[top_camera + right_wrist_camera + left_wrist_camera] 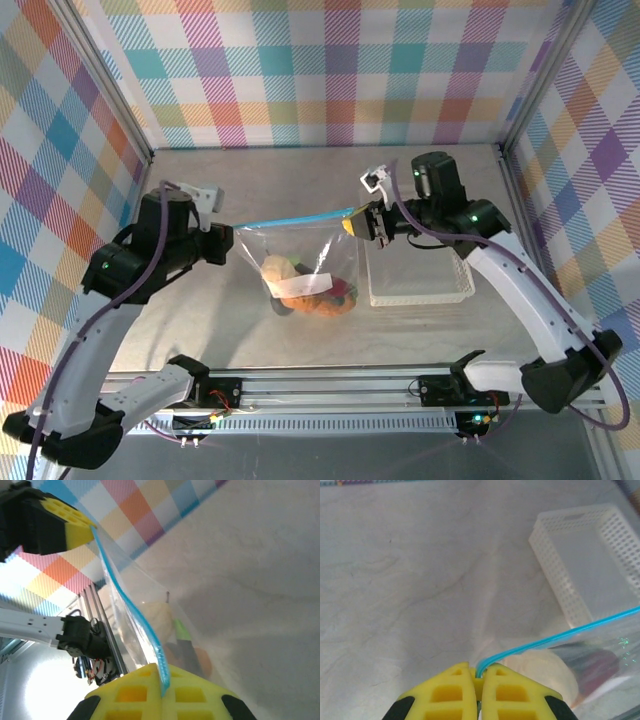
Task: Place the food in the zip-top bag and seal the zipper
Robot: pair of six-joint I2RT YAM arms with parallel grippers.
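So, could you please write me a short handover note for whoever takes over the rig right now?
Left gripper: shut on one end of the zipper.
Right gripper: shut on the other end.
The zip-top bag is stretched between them, with the food at its bottom. The white basket sits to its right.
Done: food bagged.
Left: the zipper looks like one thin blue line, but a full seal can't be confirmed, so check it.

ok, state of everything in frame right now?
zip-top bag: held up by its mouth edge, food inside
zipper: stretched straight between both grippers; can't tell if sealed
food: in the bag, at the bottom
basket: upright, empty
left gripper: shut on one zipper end
right gripper: shut on the other end
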